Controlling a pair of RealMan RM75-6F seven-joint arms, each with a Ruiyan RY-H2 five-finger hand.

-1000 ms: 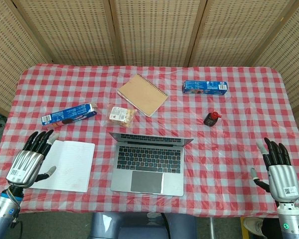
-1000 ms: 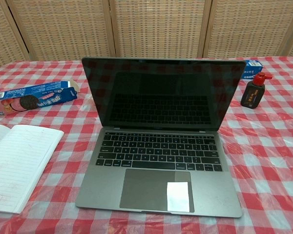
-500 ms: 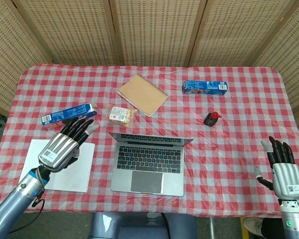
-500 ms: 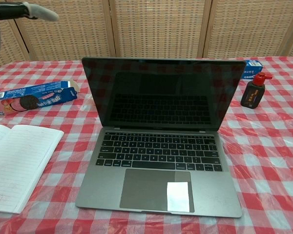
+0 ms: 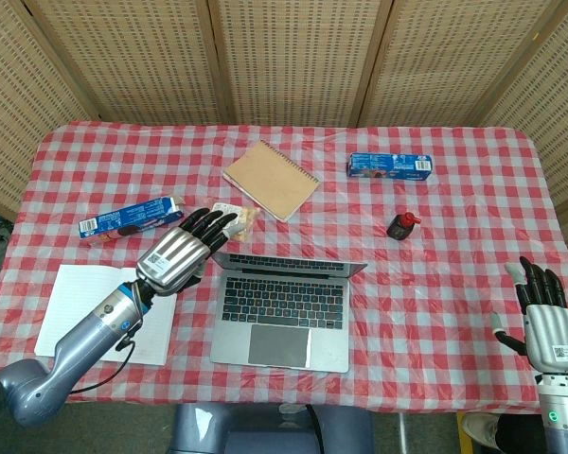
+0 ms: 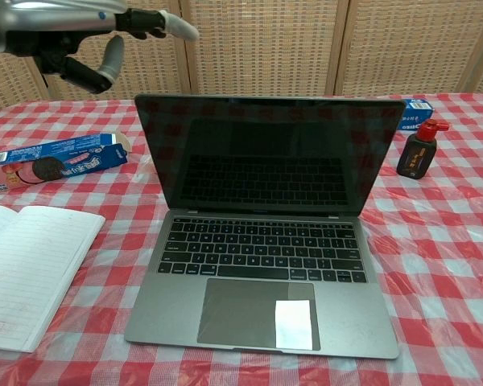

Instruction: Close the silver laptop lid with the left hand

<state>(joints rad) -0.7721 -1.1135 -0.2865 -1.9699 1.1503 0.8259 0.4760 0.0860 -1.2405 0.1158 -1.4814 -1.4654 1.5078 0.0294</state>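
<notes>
— Where does the silver laptop (image 5: 286,301) sit?

— It stands open near the front middle of the checked tablecloth (image 5: 454,227), its lid (image 6: 267,154) upright and the screen dark, the keyboard facing the robot.

— And the left hand (image 5: 178,253)?

— It hangs in the air just beside the lid's upper left corner, fingers (image 5: 208,223) spread and extended, holding nothing. From the chest view it shows above that corner, not touching the lid. Its arm crosses over an open lined notebook (image 5: 85,312).

— The right hand (image 5: 547,317)?

— It hovers over the table's front right edge, well apart from the laptop, fingers apart and empty.

— What else lies there?

— A blue biscuit box (image 5: 131,218) to the left, a snack packet (image 5: 239,216) just behind the left hand, a tan notebook (image 5: 271,180), a second blue box (image 5: 389,166), and a small dark bottle with a red cap (image 6: 417,149) to the laptop's right.
</notes>
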